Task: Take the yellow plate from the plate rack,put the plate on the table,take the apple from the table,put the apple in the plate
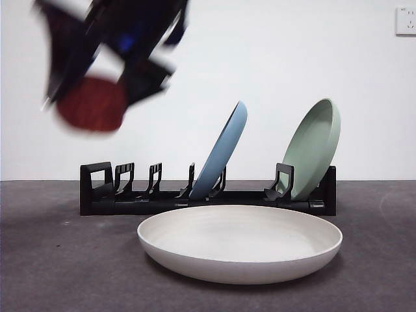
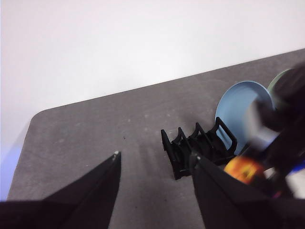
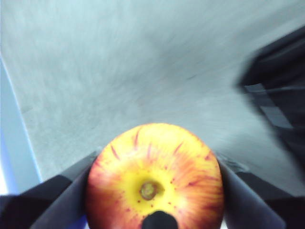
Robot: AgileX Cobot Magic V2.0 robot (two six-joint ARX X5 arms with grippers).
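Carrying the apple [image 3: 155, 176] clamped between its 2 jaws, your right gripper [image 1: 91, 104] hangs high, off to one side of the yellow plate [image 1: 239, 244] lying on the table [image 1: 58, 260], so next bring it over the plate and lower; your left gripper [image 2: 155, 164] waits open.

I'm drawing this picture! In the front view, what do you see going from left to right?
The right gripper holding the apple up in the air → the blue plate leaning in the plate rack → the green plate in the rack. The yellow plate lies on the table in front, spanning the middle.
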